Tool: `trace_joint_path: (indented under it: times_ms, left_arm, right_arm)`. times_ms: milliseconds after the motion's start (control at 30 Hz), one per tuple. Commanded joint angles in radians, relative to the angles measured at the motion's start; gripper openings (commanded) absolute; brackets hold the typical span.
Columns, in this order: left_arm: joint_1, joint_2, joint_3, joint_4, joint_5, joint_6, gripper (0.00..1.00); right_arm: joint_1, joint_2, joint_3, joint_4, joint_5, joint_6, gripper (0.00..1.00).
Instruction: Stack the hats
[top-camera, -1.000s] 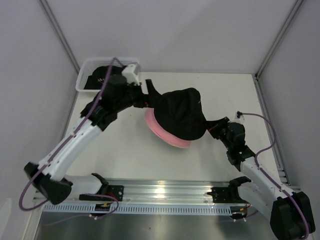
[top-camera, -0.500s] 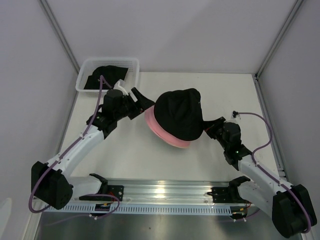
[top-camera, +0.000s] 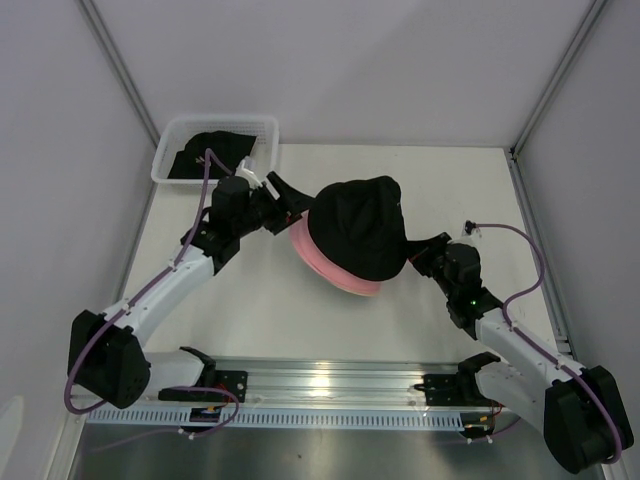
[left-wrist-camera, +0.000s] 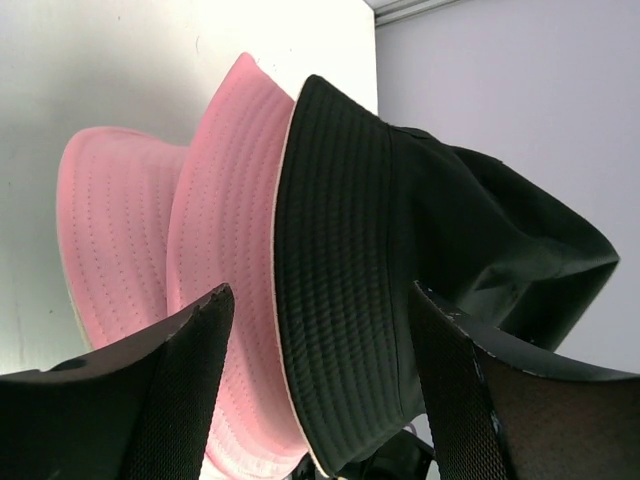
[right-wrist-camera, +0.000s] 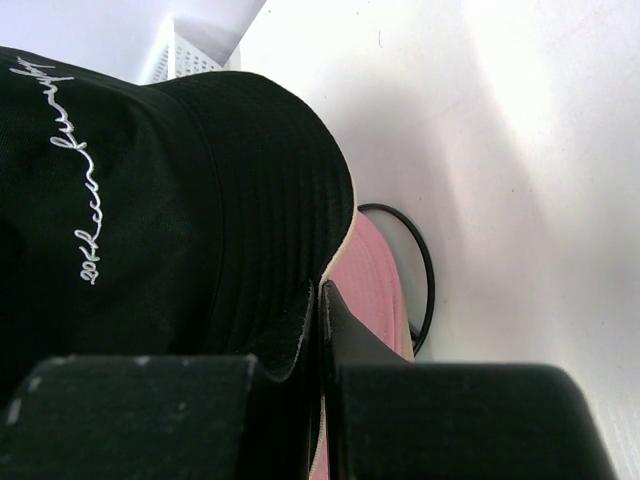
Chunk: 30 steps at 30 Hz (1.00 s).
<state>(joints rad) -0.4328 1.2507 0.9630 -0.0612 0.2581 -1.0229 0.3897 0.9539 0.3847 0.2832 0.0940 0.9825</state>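
A black hat with light script embroidery sits on top of a pink hat in the middle of the table. My left gripper is open just left of the stack. In the left wrist view the black brim and pink brims lie between and beyond its spread fingers, untouched. My right gripper is shut on the black hat's right brim, with the pink hat just under its tips. Another black hat lies in the basket.
A white mesh basket stands at the back left corner, also visible in the right wrist view. A black wire-loop stand shows under the pink hat. Grey walls enclose the table on three sides.
My left gripper came down toward the black hat's left brim and began to close. The black hat stayed where it was on the pink hat. The right gripper kept its hold.
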Motion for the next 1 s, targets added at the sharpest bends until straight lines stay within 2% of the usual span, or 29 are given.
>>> trace_joint_path:
  times_ms: [0,167,267,367,400,467,767,967]
  left_arm:
    - [-0.009,0.009,-0.004,0.055,0.029,-0.029,0.73]
    - [-0.030,0.036,0.019,0.055,0.053,-0.040,0.72]
    - [-0.066,0.061,0.036,0.055,0.046,-0.054,0.65]
    - [-0.080,0.072,0.033,0.055,0.043,-0.068,0.44]
    - [-0.080,0.072,0.026,0.055,0.032,-0.072,0.24]
    - [-0.080,0.055,0.023,0.047,0.004,-0.065,0.01]
    - [-0.093,-0.036,-0.027,-0.098,-0.302,0.148,0.01]
    - [-0.118,0.013,-0.104,-0.140,-0.332,0.164,0.00]
  right_arm:
    - [0.006,0.003,0.037,0.030,0.027,-0.021,0.00]
    - [0.006,0.009,0.040,0.033,0.029,-0.018,0.00]
    - [0.006,0.013,0.043,0.037,0.029,-0.018,0.00]
    - [0.006,0.013,0.048,0.036,0.027,-0.024,0.00]
    - [0.008,0.011,0.049,0.033,0.029,-0.024,0.00]
    - [0.008,0.006,0.048,0.028,0.030,-0.028,0.00]
    - [0.026,0.052,0.023,0.025,0.041,-0.027,0.00]
    - [0.049,0.120,0.032,0.008,0.052,-0.031,0.00]
